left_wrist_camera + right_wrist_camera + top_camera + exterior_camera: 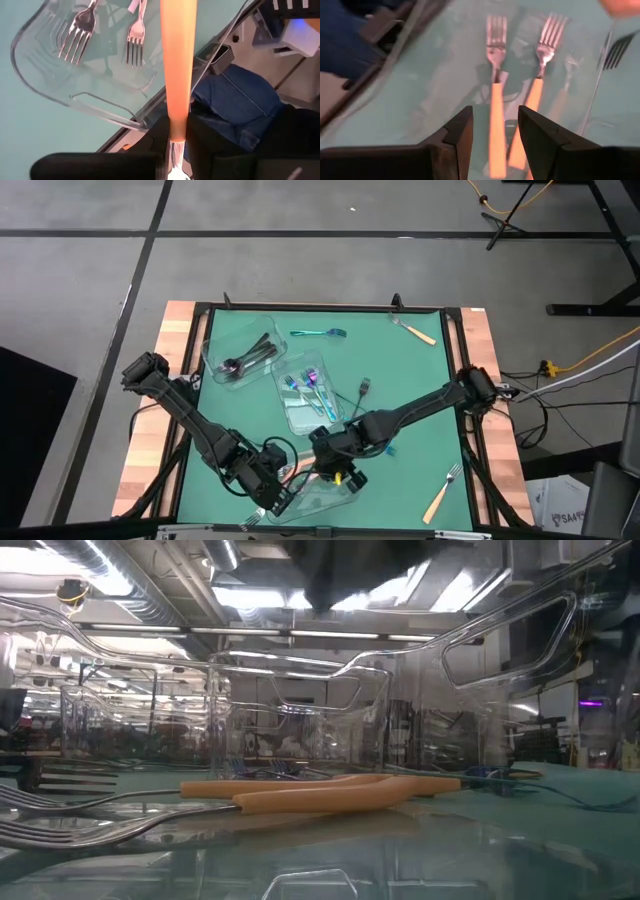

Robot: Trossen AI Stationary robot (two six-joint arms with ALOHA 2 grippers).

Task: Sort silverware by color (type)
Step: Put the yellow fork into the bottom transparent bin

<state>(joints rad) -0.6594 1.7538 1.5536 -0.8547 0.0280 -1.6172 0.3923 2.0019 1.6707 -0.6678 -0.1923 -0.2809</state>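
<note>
Clearly left end effector [172, 155] clamps an orange-handled fork [177, 75]; right end effector [495, 132] fingers apart, empty.

You see a teal-green table mat [410, 375], slim silver forks with orange handles [496, 95], iridescent blue-purple-teal utensils [305, 383] in a clear plastic rectangular container [296, 412], and all-black utensils [250, 359].
</note>
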